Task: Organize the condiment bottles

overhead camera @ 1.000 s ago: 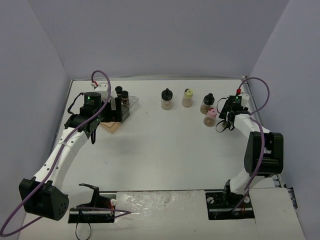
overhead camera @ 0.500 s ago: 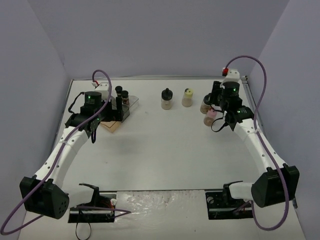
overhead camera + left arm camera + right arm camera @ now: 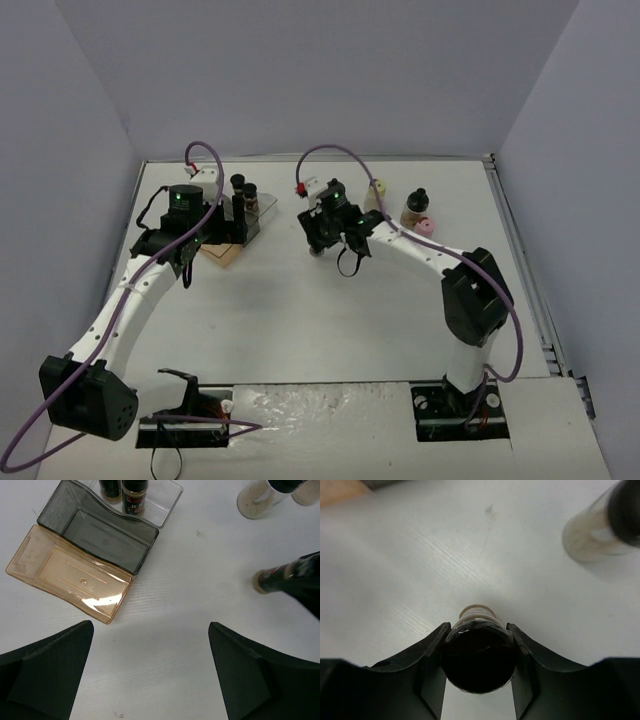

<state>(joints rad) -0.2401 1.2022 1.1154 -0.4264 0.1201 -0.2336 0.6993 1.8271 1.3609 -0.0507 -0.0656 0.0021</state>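
Now held: 1 slim black-capped bottle (image 3: 272, 576), pinched at the cap by the right gripper (image 3: 478, 652), jaws pressed snugly against both sides of that cap. Stands roughly upright, long axis running straight down from the jaws toward the table (image 3: 300, 310), pale base ring showing just past the cap in the wrist view. Cannot tell whether touching the surface or just clear of it. Sits mid-table, well apart from the stepped tray (image 3: 75, 580), off toward the robot's left.

Hovering over the tray's near side: the left gripper (image 3: 150, 680), spread fully wide, holding nothing.

Already seated on the tray's clear far tier: 2 black-capped bottles (image 3: 135, 495), upright and side by side, with bare floor beside them on the side facing the held bottle.

Waiting loose on the table: a rounder black-capped jar (image 3: 597, 532) near the held bottle, then a yellow-green-capped jar (image 3: 376, 188), another black-capped jar (image 3: 418, 203) and a pink-capped jar (image 3: 424, 226) farther to the right.

Probably mid-carry toward the tray. Calls for a sideways run to the left and slightly away from the bases, axis kept vertical, then a straight drop into the free part of the clear tier.

Nearer the tray by far: the left arm, yet empty.

Worth watching: the left fingers hanging over the tray, possibly in the path, and the 2 seated bottles, easy to clip with a jaw.
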